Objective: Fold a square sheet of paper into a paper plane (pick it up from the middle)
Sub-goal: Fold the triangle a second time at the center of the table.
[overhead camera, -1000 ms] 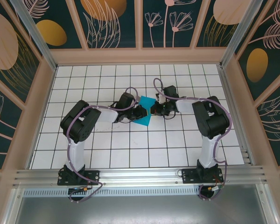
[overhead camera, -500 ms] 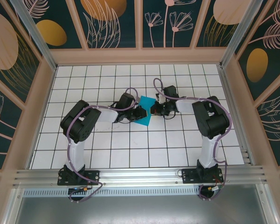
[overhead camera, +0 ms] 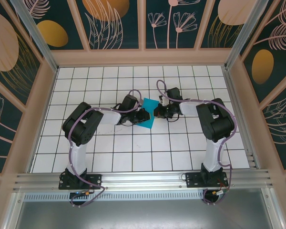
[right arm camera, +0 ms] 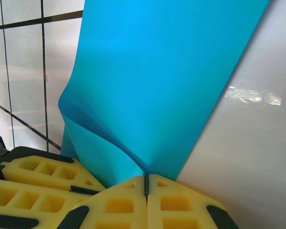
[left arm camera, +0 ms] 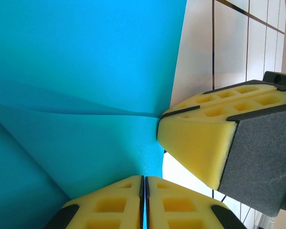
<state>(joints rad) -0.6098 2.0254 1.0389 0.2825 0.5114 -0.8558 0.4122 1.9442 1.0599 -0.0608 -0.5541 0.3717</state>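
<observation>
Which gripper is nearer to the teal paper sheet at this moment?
Neither, it is a tie. The left gripper is slightly open over the paper sheet at its left side, and the right gripper is shut on its right side.

**Both arms reaching inward, right jaws closed**

Your left arm (overhead camera: 78, 126) rises from its base, bends at the elbow and reaches forward and to the right. Your right arm (overhead camera: 214, 119) mirrors it, reaching forward and to the left. Both wrists lie low and nearly face each other, so the left gripper (overhead camera: 144, 116) and the right gripper (overhead camera: 156, 111) sit just beside one another. On the right gripper the yellow pads are pressed flat together, pinching the sheet of paper (overhead camera: 149, 104); the left gripper's pads stand slightly apart over it. In your left wrist view, the right gripper's pad stands close above your own fingertips.
</observation>
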